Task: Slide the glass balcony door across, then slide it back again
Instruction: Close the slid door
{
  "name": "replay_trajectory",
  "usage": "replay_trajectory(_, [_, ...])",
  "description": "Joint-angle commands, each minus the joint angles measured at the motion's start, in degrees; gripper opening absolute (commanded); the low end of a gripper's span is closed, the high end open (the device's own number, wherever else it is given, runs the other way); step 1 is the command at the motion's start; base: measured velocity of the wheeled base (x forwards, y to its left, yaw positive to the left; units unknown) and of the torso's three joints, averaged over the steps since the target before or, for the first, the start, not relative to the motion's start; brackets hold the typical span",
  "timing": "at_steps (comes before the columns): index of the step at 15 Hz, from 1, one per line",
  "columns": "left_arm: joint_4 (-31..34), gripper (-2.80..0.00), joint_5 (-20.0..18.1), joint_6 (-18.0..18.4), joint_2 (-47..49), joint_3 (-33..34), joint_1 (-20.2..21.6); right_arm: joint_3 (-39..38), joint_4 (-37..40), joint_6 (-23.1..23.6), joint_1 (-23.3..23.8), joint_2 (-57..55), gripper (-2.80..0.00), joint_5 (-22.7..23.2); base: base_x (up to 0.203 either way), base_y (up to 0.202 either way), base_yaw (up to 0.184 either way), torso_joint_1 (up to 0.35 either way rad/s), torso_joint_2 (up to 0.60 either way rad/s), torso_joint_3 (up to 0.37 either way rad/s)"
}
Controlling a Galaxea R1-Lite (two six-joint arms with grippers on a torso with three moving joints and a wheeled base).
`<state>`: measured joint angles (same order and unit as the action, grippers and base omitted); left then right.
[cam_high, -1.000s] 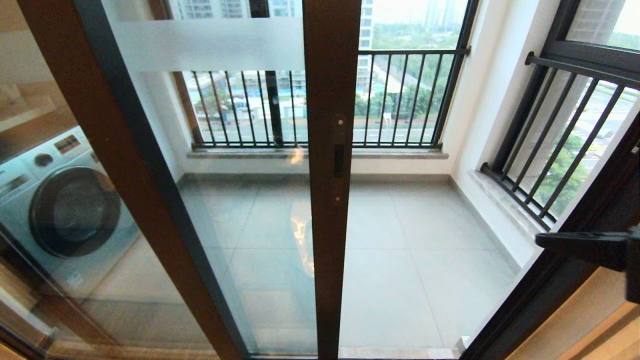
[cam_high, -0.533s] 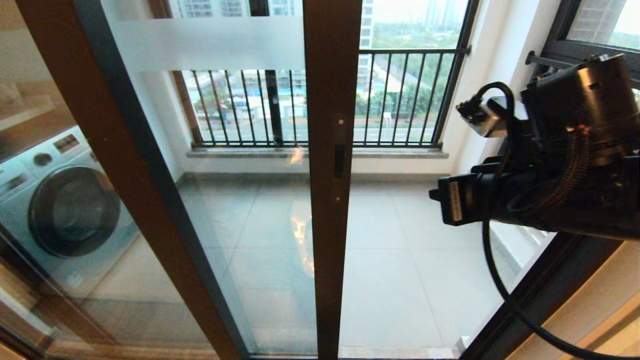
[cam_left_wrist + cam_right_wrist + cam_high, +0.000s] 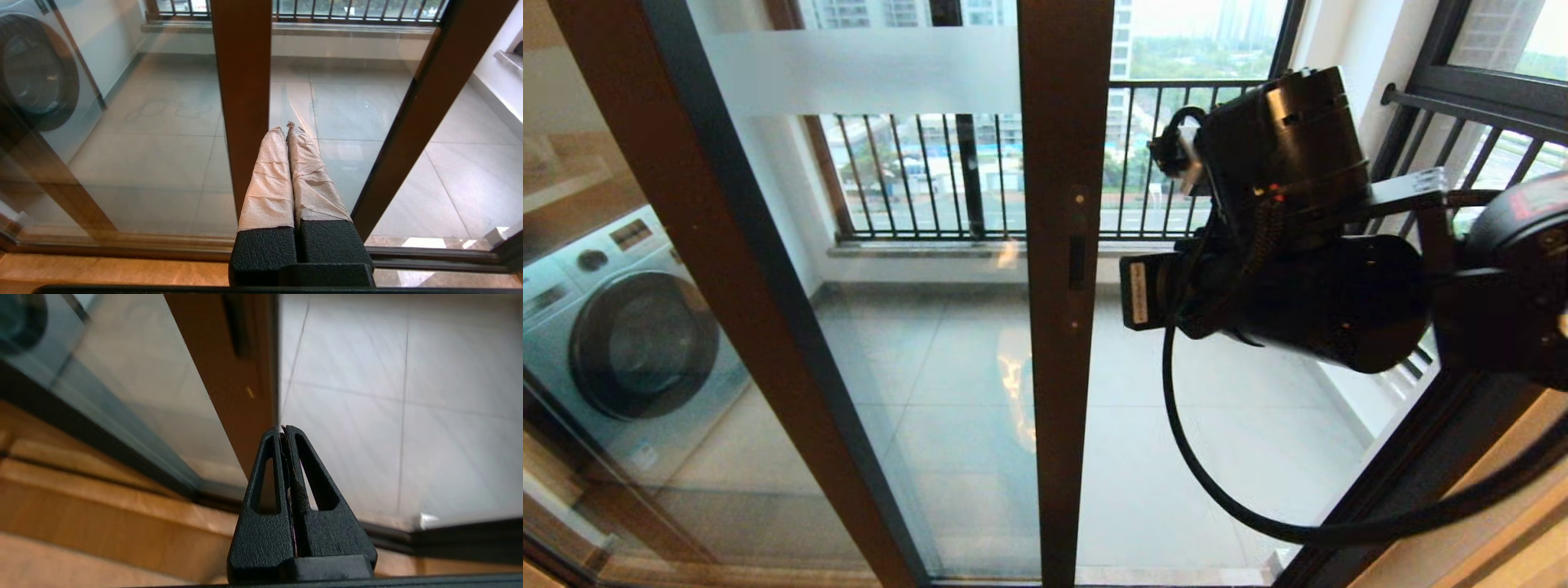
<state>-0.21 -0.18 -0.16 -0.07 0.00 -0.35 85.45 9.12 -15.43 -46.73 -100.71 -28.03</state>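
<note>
The glass balcony door (image 3: pixel 907 343) has a dark brown stile (image 3: pixel 1062 163) down the middle of the head view and a frosted band (image 3: pixel 866 72) near the top. A small recessed handle slot (image 3: pixel 1076 263) sits in the stile. My right arm (image 3: pixel 1282 245) reaches in from the right, level with the slot; its wrist hides the fingertips there. In the right wrist view my right gripper (image 3: pixel 282 428) is shut and empty, just beside the edge of the stile (image 3: pixel 229 375), below the slot (image 3: pixel 235 326). My left gripper (image 3: pixel 286 127), with taped fingers, is shut low before the glass, left of the stile (image 3: pixel 243 102).
A white washing machine (image 3: pixel 629 335) shows through the brown-framed panel (image 3: pixel 686 286) on the left. Right of the stile an open gap leads onto the tiled balcony floor (image 3: pixel 1176 425). Black railings (image 3: pixel 1176 163) and the dark outer door frame (image 3: pixel 1421 474) close off the back and the right.
My right arm has swung up and leftward from the right edge to just right of the door stile. The door has not moved.
</note>
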Motion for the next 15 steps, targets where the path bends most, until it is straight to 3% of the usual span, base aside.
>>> replay_trajectory(1, [0.04,-2.80,0.01,-0.02,0.07,0.09,0.00,5.08,-0.11,-0.04,-1.24,-5.20,-2.80,-1.52,0.000,0.000,0.000,0.000,0.00,0.000])
replay_trajectory(4, [-0.04,-2.80,0.01,-0.02,0.07,0.09,0.00,11.59,0.73,0.58,-3.63,-8.98,-2.80,-6.26,0.000,0.000,0.000,0.000,0.00,0.000])
replay_trajectory(8, [0.04,-2.80,0.01,-0.02,0.07,0.09,0.00,12.37,1.25,0.51,-4.00,-12.05,-2.80,-8.52,0.000,0.000,0.000,0.000,0.00,0.000])
replay_trajectory(9, [0.02,-2.80,0.01,-0.02,0.07,0.09,0.00,12.44,1.25,0.73,-4.87,-12.12,-0.81,-8.53,0.000,0.000,0.000,0.000,0.00,0.000])
replay_trajectory(10, [-0.05,-2.80,0.01,-0.02,0.07,0.09,0.00,12.30,1.25,0.76,-5.28,-12.05,0.00,-8.53,0.000,0.000,0.000,0.000,0.00,0.000])
replay_trajectory(15, [0.02,-2.80,0.01,-0.02,0.07,0.09,0.00,11.49,1.25,0.58,-4.37,-12.39,0.00,-9.05,0.000,0.000,0.000,0.000,0.00,0.000])
